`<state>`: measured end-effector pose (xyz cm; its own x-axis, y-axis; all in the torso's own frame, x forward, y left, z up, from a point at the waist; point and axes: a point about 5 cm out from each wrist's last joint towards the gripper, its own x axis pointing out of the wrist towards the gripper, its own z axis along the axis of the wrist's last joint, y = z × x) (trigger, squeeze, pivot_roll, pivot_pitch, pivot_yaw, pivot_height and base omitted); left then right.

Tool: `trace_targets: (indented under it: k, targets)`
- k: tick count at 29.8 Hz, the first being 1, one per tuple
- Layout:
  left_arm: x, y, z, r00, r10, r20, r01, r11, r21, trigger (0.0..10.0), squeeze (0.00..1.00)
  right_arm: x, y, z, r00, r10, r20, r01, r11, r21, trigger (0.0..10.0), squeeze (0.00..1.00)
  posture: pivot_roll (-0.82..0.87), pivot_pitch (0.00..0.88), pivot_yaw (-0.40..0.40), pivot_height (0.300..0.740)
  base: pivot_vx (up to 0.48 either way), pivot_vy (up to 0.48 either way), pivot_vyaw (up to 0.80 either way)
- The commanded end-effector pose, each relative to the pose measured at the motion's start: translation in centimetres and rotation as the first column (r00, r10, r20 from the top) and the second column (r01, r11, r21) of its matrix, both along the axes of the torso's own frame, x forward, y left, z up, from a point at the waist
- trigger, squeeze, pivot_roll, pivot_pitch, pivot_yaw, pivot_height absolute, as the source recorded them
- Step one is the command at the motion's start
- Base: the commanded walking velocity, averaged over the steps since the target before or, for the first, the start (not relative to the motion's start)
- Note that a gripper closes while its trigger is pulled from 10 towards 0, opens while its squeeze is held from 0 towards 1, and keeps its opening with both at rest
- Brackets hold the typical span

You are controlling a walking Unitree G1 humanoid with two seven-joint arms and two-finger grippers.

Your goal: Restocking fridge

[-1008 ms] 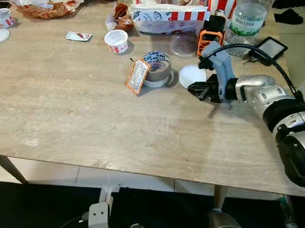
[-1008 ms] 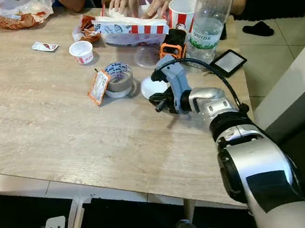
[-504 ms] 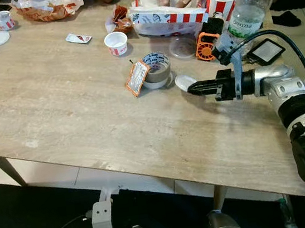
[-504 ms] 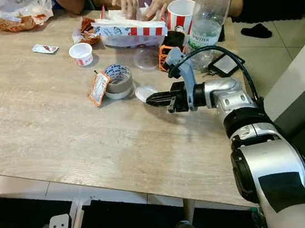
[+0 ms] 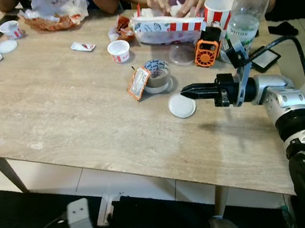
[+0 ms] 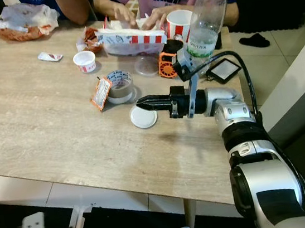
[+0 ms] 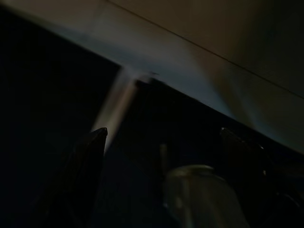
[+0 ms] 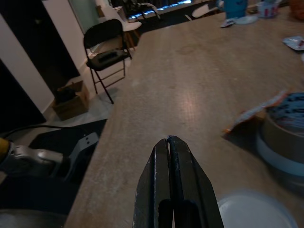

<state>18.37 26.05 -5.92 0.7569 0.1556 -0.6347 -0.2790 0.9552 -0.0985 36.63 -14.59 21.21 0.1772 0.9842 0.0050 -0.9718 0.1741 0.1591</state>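
While 2 people sit at the far side of the desk [image 5: 57, 115], the right gripper [image 5: 186, 92] hovers low over it, its 2 black fingers pressed together and empty, just above a white lid [image 5: 182, 105]. Beside the lid stands a roll of grey tape [image 5: 157, 75] with a sauce packet [image 5: 138, 83] leaning on it. A clear bottle [image 6: 205, 17] carries a label too small to read surely. The left gripper [image 7: 161, 142] hangs in the dark below, fingers apart.
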Motion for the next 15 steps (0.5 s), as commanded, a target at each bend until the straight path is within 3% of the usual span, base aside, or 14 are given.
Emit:
trace_targets:
  k: [1,2,3,4,5,6,8,9,10,12,15]
  targets:
    - [-1.5,1.8,-0.2,0.994,0.101,-0.03,-0.1,0.995,0.01,10.0,0.0,-0.3,0.1,-0.2,1.0,0.011,-0.005,-0.011,1.0,0.022,0.0,0.0,-0.04,0.125,0.006,0.74,0.0,0.0,0.0]
    - [-1.8,3.4,0.3,0.981,0.194,-0.005,-0.194,0.981,0.007,10.0,0.0,-0.3,0.4,-0.4,1.0,0.017,-0.007,-0.017,0.999,0.036,0.0,0.0,-0.03,0.124,0.01,0.74,0.0,0.0,0.0]
    - [-1.8,3.4,0.3,0.981,0.194,-0.005,-0.194,0.981,0.007,10.0,0.0,-0.3,0.4,-0.4,1.0,0.017,-0.007,-0.017,0.999,0.036,0.0,0.0,-0.03,0.124,0.01,0.74,0.0,0.0,0.0]
    - [-2.0,4.9,0.9,0.958,0.285,0.033,-0.285,0.959,-0.008,10.0,0.0,-0.4,0.5,-0.5,1.0,0.021,-0.009,-0.021,0.999,0.046,0.0,0.0,-0.03,0.124,0.011,0.74,0.0,0.0,0.0]
    - [-2.0,4.9,0.9,0.958,0.285,0.033,-0.285,0.959,-0.008,10.0,0.0,-0.4,0.5,-0.5,1.0,0.021,-0.009,-0.021,0.999,0.046,0.0,0.0,-0.03,0.124,0.011,0.74,0.0,0.0,0.0]
    - [-2.1,6.2,1.6,0.932,0.354,0.075,-0.353,0.935,-0.027,10.0,0.0,-0.5,0.7,-0.7,1.0,0.022,-0.011,-0.021,0.999,0.041,0.0,0.0,-0.02,0.123,0.013,0.74,0.0,0.0,0.0]
    - [-2.0,8.2,3.0,0.881,0.443,0.166,-0.436,0.896,-0.079,10.0,0.0,0.0,1.0,-2.0,0.997,-0.077,-0.018,0.077,0.996,-0.046,0.0,0.0,-0.01,0.122,0.011,0.74,0.0,0.0,0.0]
    - [-2.0,8.2,3.0,0.881,0.443,0.166,-0.436,0.896,-0.079,10.0,0.0,0.0,1.0,-2.0,0.997,-0.077,-0.018,0.077,0.996,-0.046,0.0,0.0,-0.01,0.122,0.011,0.74,0.0,0.0,0.0]
    - [-1.9,8.6,3.3,0.871,0.454,0.187,-0.444,0.891,-0.093,10.0,0.0,0.2,1.1,-2.5,0.994,-0.113,-0.002,0.112,0.99,-0.09,10.0,0.0,-0.01,0.122,0.011,0.74,0.0,0.0,0.0]
    - [-1.8,8.7,3.4,0.873,0.449,0.192,-0.438,0.894,-0.098,10.0,0.0,0.3,1.2,-3.0,0.989,-0.148,0.022,0.149,0.979,-0.137,10.0,0.0,-0.01,0.123,0.011,0.74,0.0,0.0,0.0]
    - [-1.5,7.4,2.7,0.906,0.391,0.165,-0.378,0.92,-0.104,10.0,0.0,0.6,1.7,-3.9,0.973,-0.225,0.04,0.229,0.954,-0.192,10.0,0.0,-0.02,0.122,0.014,0.74,0.0,0.0,0.0]
